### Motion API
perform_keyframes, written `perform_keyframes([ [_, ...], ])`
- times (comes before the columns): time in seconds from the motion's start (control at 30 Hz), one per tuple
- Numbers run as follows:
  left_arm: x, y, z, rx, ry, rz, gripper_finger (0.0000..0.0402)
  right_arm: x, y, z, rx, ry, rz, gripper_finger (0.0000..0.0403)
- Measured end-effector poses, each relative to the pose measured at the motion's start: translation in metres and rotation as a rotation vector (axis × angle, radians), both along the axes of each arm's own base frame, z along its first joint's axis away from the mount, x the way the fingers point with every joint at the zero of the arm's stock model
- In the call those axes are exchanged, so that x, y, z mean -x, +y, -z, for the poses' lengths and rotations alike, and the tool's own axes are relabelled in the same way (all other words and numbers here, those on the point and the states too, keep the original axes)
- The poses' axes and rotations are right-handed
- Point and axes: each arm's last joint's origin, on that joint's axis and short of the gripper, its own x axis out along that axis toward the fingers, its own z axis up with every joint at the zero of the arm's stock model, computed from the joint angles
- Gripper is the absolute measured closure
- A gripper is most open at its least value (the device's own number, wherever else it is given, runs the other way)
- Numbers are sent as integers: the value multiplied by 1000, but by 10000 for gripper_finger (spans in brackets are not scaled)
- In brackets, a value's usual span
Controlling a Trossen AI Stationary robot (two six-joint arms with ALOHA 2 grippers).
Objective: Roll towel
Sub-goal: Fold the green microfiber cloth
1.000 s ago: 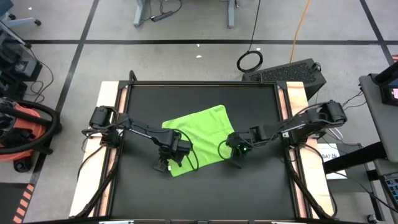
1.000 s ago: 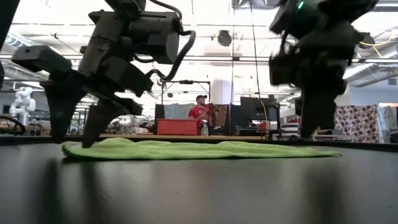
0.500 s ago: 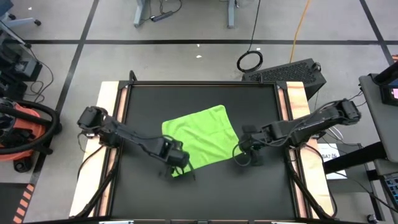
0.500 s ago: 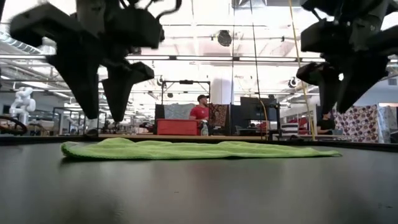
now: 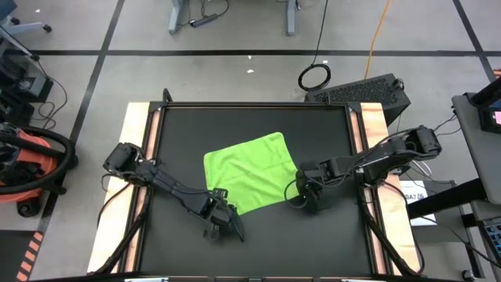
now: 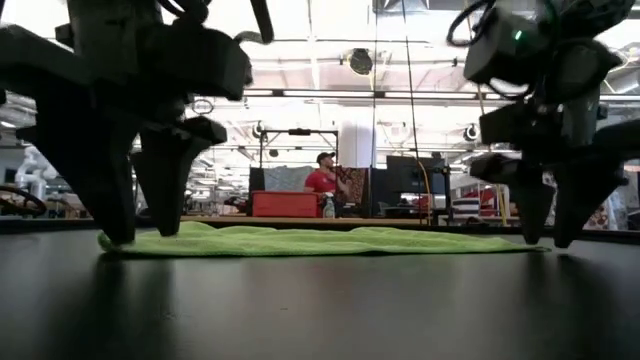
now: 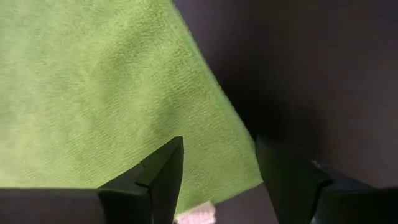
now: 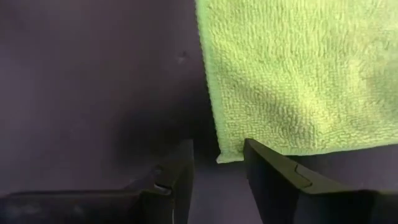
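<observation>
Four views: one overhead, one table-level, two wrist close-ups.
High looks straight down on the whole table (image 5: 258,243); low looks level across it into the room. Each wrist cam sits close above one near corner of the towel (image 5: 249,172), which all four views share.

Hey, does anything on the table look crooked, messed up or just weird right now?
Only one thing: the towel lies flat but askew, its edges at an angle to the black table. No tears or spills show. The left gripper and right gripper are open at its two near corners.
</observation>
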Motion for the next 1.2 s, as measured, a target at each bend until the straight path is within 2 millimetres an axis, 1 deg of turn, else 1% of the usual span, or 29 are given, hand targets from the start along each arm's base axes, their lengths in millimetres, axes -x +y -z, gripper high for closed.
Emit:
perform_keyframes([
  [0.13, -3, -2, 6, 29, 9, -27, 194, 0, -8, 5, -17, -9, 25, 270],
  [0.2, -3, -2, 9, 29, 19, -45, 194, 0, -12, 6, -32, -18, 34, 279],
  [0.3, -3, -2, 11, 28, 25, -51, 194, 1, -17, 9, -48, -18, 49, 315],
  [0.4, -3, -2, 12, 21, 28, -61, 202, 3, -20, 12, -64, -9, 60, 373],
  [0.43, -3, -2, 12, 16, 28, -71, 211, 3, -21, 12, -79, -6, 60, 387],
  [0.5, -2, -2, 12, 8, 37, -77, 241, 4, -21, 12, -98, -2, 60, 394],
  [0.57, -2, -1, 13, -3, 42, -79, 285, 4, -21, 12, -103, -2, 60, 398],
  [0.67, 0, 0, 12, -14, 53, -80, 363, 5, -20, 10, -148, -9, 68, 400],
  [0.7, 1, 1, 11, -17, 56, -82, 381, 5, -20, 8, -171, -10, 77, 401],
  [0.73, 2, 1, 10, -18, 59, -86, 390, 8, -19, 6, -213, -1, 81, 402],
  [0.8, 4, 3, 4, -14, 58, -108, 393, 14, -17, -1, -315, 22, 87, 402],
  [0.87, 8, 6, -9, -2, 42, -111, 397, 14, -14, -17, -420, -13, 73, 402],
  [0.93, 10, 8, -30, 23, -2, -114, 398, 17, -12, -35, -517, -27, 55, 402],
  [1.0, 16, 12, -55, 37, -40, -116, 398, 17, -10, -57, -593, -83, 26, 402],
  [1.07, 23, 19, -82, 45, -107, -132, 399, 18, -10, -86, -633, -176, -6, 403],
  [1.2, 41, 39, -146, 60, -287, -188, 400, 23, -17, -139, -629, -355, -27, 403],
])
